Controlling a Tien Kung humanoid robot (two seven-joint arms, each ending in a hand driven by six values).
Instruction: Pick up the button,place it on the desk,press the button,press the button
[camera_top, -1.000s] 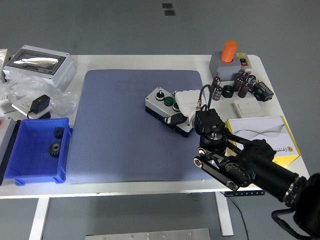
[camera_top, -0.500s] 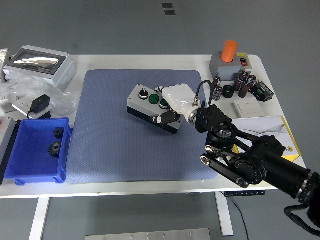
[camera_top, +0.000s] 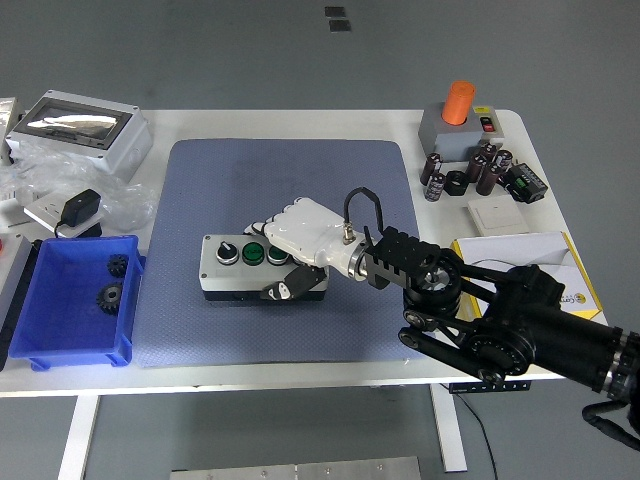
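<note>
1. Head view: the right hand (camera_top: 300, 250) is clamped on the button box (camera_top: 262, 268), fingers over its top right end and thumb (camera_top: 283, 290) on the near side.
2. The box sits on or just above the blue mat (camera_top: 220, 310), left of centre; contact cannot be told.
3. It looks rigid, boxy and moderately heavy, probably hard plastic with smooth sides; gripping across the short width by the end keeps the caps free.
4. No writing is readable on the box; the lettering on the yellow carton (camera_top: 570, 300) is too small.
</note>
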